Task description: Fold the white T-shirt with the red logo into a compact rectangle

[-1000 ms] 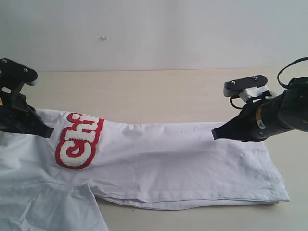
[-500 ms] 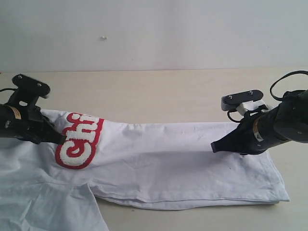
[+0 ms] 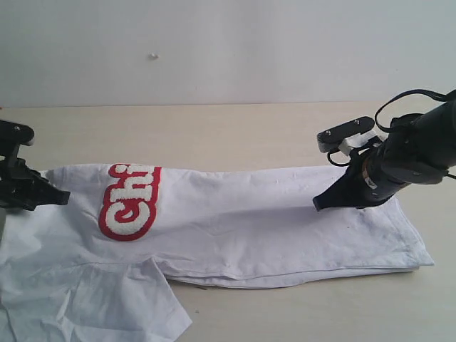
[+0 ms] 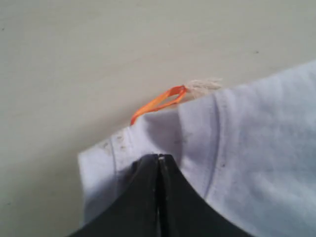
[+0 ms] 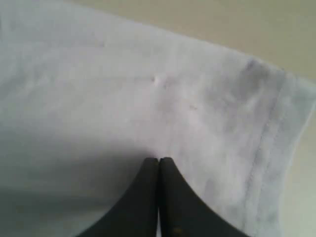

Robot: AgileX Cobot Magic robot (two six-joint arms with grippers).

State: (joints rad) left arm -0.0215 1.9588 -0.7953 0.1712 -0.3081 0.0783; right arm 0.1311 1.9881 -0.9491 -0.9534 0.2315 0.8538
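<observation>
the white T-shirt [image 3: 285, 228] is light, floppy cotton. Your left gripper [image 3: 65, 197] and right gripper [image 3: 317, 205] are pinched shut on it, either side of the red logo [image 3: 130, 202]. Grab seams, they'll hold better.

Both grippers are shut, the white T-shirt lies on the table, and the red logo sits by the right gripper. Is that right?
No. The red logo sits by the left gripper, not the right gripper, as the exterior view shows. Both grippers are shut and the white T-shirt lies on the table.
</observation>
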